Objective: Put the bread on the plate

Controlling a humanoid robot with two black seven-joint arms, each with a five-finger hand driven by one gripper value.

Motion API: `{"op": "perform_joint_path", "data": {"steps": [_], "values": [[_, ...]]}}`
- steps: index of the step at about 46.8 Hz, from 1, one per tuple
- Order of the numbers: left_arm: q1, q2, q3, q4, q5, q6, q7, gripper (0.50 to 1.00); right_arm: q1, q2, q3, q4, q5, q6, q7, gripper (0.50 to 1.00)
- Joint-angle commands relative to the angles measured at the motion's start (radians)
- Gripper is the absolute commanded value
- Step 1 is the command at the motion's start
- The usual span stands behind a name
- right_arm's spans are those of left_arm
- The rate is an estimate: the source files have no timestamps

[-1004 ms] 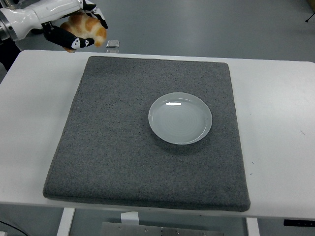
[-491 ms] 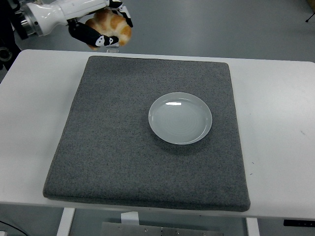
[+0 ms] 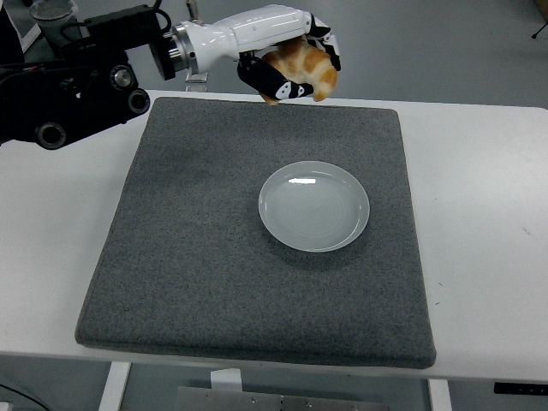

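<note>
I've got my left hand up over the table's far edge, fingers wrapped around the bread. Its long axis runs roughly left-right. The plate sits empty mid-table on the grey mat.

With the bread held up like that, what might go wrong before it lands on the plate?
1. The left hand holds the bread above the grey mat's far edge, not yet over the plate; an early release would likely drop it on the mat.
2. The plate is shallow, so bread let go from that height may roll off.
</note>
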Motion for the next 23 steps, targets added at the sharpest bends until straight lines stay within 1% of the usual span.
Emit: {"op": "perform_joint_path", "data": {"steps": [1, 7, 12, 19, 23], "values": [[-0.006, -0.062, 0.037, 0.043, 0.014, 0.009, 0.002, 0.5, -0.001, 0.0, 0.0, 0.0, 0.0, 0.0, 0.0, 0.93], [0.0, -0.133, 0.06, 0.098, 0.087, 0.043, 0.002, 0.5, -0.001, 0.0, 0.0, 0.0, 0.0, 0.0, 0.0, 0.932], [0.014, -0.18, 0.06, 0.136, 0.126, 0.049, 0.002, 0.5, -0.001, 0.0, 0.0, -0.002, 0.0, -0.001, 0.0, 0.93], [0.035, -0.242, 0.062, 0.204, 0.132, 0.051, 0.002, 0.5, -0.001, 0.0, 0.0, -0.002, 0.0, -0.003, 0.001, 0.932], [0.055, -0.269, 0.062, 0.227, 0.15, 0.066, 0.002, 0.5, -0.001, 0.0, 0.0, -0.002, 0.002, -0.004, 0.0, 0.93]]}}
